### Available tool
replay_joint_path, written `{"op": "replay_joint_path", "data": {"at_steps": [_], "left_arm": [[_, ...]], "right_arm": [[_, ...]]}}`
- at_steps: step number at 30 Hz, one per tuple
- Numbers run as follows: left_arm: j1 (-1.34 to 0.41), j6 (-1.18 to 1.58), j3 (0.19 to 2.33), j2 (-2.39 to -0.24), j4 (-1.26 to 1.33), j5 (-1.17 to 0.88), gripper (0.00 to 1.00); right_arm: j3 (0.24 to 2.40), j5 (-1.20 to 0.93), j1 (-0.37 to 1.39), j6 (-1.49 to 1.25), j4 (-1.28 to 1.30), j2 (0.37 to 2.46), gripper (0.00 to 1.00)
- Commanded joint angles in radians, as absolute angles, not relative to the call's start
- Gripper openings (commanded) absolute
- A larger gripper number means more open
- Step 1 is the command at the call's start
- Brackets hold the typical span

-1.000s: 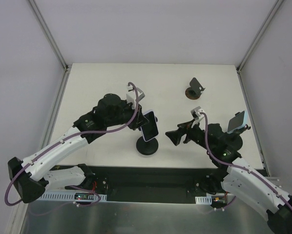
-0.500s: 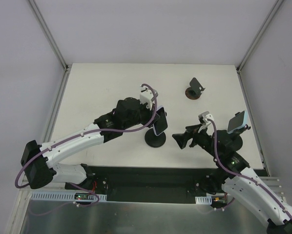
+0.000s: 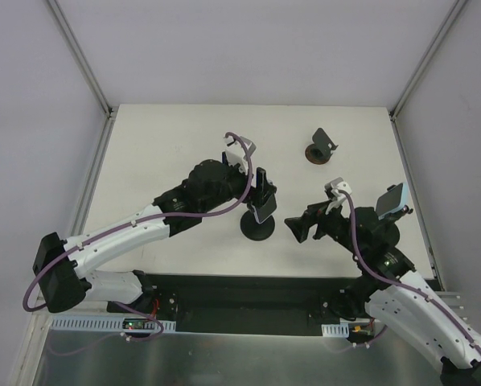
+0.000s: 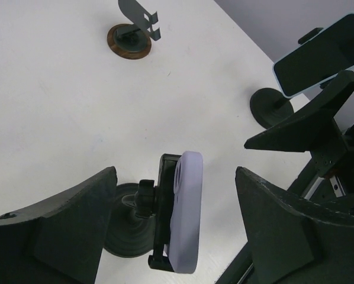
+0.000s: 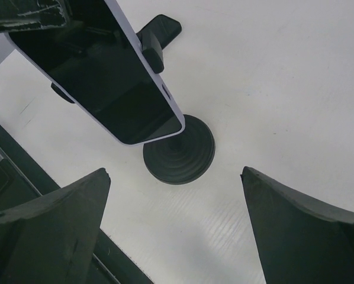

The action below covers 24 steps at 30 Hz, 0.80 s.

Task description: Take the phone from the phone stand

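The phone (image 4: 186,210), in a lavender case, stands upright in the clamp of the black phone stand (image 4: 129,228) with a round base. My left gripper (image 4: 177,231) is open around it, one finger on each side, with a gap to the phone and the clamp. From above, the left gripper (image 3: 259,193) hovers at the phone (image 3: 265,211) over the stand's base (image 3: 257,229). My right gripper (image 3: 299,227) is open just right of the stand. Its wrist view shows the phone's dark screen (image 5: 106,77) and the base (image 5: 179,151), with nothing between the jaws (image 5: 177,231).
A second phone (image 3: 391,201) in a light blue case sits on another black stand (image 4: 270,106) at the right edge. An empty stand with a brown base (image 3: 319,149) is at the back. The table's dark front edge runs below the arms.
The left gripper carried phone and stand to the right, then opened and let go. The right gripper shifted slightly right and stayed open.
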<state>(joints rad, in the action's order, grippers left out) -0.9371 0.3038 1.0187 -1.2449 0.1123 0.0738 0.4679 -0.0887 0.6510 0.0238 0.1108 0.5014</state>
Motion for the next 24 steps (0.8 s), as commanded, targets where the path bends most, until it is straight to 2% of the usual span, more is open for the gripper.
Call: {"op": "replay_joint_path", "data": {"at_steps": [1, 2, 5, 8, 16, 24], "left_arm": [[-0.943, 0.321, 1.049, -1.190, 0.175, 0.046, 0.83], [-0.942, 0.322, 1.048, -1.183, 0.172, 0.046, 0.88], [-0.919, 0.334, 1.032, -1.148, 0.163, 0.028, 0.93], [-0.852, 0.383, 0.993, -1.100, 0.161, -0.021, 0.93], [-0.660, 0.477, 0.784, -0.908, 0.138, -0.094, 0.95], [-0.632, 0.459, 0.631, -0.714, 0.008, -0.006, 0.95]], "right_arm": [[0.583, -0.067, 0.653, 0.080, 0.176, 0.518, 0.96], [0.598, -0.072, 0.653, 0.083, 0.202, 0.526, 0.96], [0.650, -0.101, 0.660, 0.092, 0.241, 0.541, 0.96], [0.699, -0.112, 0.679, 0.095, 0.262, 0.575, 0.96], [0.814, 0.184, 0.901, 0.135, 0.282, 0.721, 0.96], [0.942, 0.549, 1.158, 0.126, 0.264, 0.928, 0.96]]}}
